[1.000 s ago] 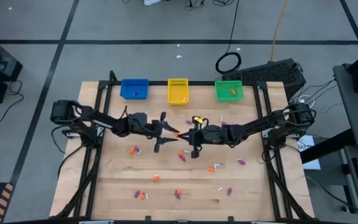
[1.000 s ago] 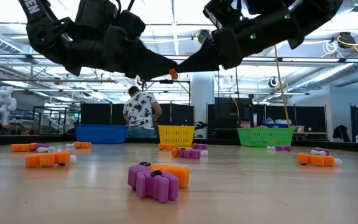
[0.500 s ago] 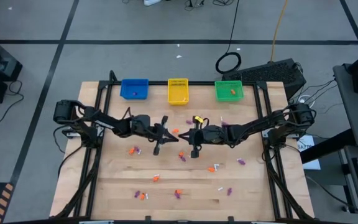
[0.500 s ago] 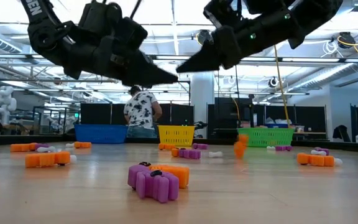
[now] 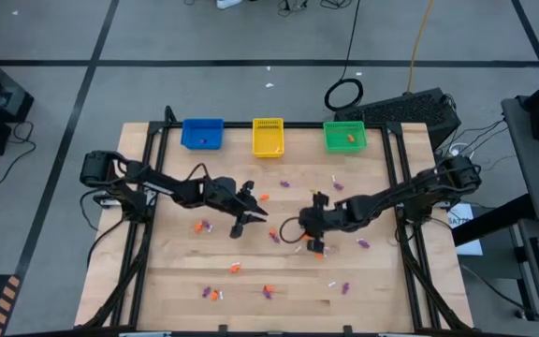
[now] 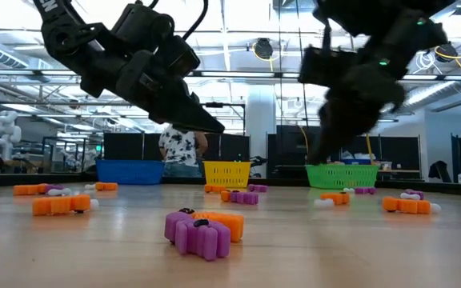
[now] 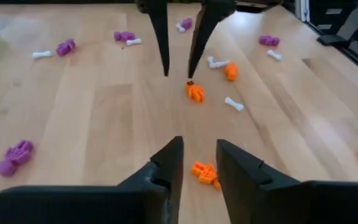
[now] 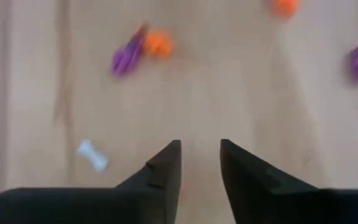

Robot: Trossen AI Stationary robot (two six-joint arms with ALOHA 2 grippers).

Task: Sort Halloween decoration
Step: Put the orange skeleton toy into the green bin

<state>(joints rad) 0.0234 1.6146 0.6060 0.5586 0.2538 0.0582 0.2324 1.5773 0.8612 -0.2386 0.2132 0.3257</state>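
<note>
Jaws of left gripper (image 7: pixel 199 163), right gripper (image 8: pixel 200 163) parted, empty.

One camera looks straight down, one level across the table (image 5: pixel 185 271), both wrist cameras close above its wood.

The light wooden surface (image 5: pixel 176 281) sits in a black frame on a grey floor (image 5: pixel 204 94) crossed by dark tape lines. A coiled black cable (image 5: pixel 343 95) lies on that floor beyond the far edge, and an orange cord (image 5: pixel 421 37) trails away past it. Looking level across, the room is a wide hall with bright ceiling lights (image 6: pixel 262 50) and overhead trusses. A person in a patterned shirt (image 6: pixel 180 144) stands back there, facing away.
</note>
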